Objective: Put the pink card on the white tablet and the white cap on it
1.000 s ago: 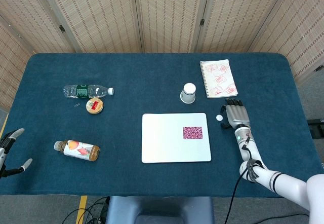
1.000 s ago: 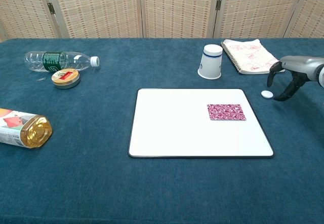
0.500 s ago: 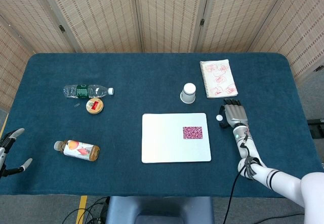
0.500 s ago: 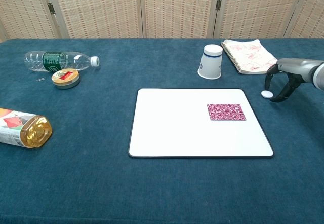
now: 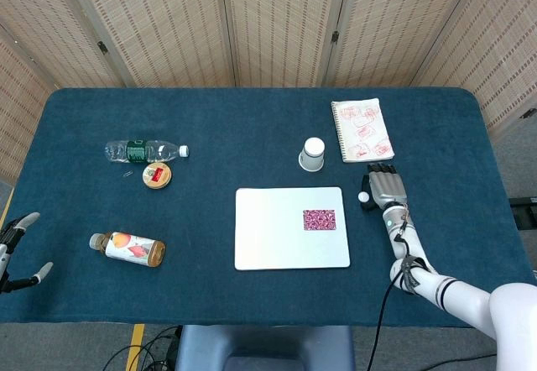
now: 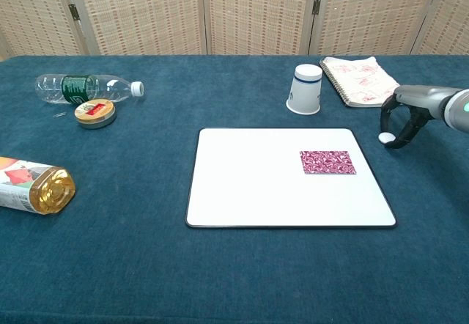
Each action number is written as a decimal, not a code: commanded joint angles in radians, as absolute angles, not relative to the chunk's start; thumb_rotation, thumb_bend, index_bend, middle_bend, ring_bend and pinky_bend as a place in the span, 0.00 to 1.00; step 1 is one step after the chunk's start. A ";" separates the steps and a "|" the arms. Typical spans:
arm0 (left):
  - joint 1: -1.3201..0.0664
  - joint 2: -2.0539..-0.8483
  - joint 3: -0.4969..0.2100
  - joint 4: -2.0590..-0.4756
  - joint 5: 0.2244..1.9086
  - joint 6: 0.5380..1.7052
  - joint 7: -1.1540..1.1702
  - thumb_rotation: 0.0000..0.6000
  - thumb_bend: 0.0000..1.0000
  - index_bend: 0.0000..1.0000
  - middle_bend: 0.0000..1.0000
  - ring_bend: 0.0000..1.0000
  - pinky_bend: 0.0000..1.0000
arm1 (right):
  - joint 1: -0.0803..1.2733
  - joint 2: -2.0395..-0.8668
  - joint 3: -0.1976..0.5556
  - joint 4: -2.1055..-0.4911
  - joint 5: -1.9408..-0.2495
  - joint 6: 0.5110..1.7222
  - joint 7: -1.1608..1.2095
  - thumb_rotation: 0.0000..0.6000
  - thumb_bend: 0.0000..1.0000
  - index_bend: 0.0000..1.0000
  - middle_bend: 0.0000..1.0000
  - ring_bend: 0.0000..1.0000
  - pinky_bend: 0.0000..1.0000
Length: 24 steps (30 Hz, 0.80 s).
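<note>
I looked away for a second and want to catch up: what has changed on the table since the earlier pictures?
The right hand has slid leftward to the white cap, and its curled fingers now bracket the cap; whether they grip it yet cannot be told. The cap has not moved. The pink card still lies on the white tablet, and the left hand stays open at the table's edge.

The tablet [image 5: 291, 227] is a white rounded rectangle with a thin dark rim, lying flat on the blue cloth near the table's middle. The card [image 5: 319, 219], a small rectangle with a busy pink pattern, lies flat on the tablet's right half, well inside its edges. The cap [image 5: 363, 195], a tiny white disc, sits on the cloth just right of the tablet's far right corner.
</note>
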<state>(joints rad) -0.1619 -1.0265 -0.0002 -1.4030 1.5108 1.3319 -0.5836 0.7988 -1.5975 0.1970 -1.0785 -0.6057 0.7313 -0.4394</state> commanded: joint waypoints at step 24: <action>-0.154 -1.024 -0.001 -1.424 1.521 1.358 -0.562 1.00 0.34 0.00 0.10 0.07 0.23 | 0.780 -1.508 0.188 -1.390 -0.699 0.864 -0.446 1.00 0.23 0.56 0.15 0.00 0.00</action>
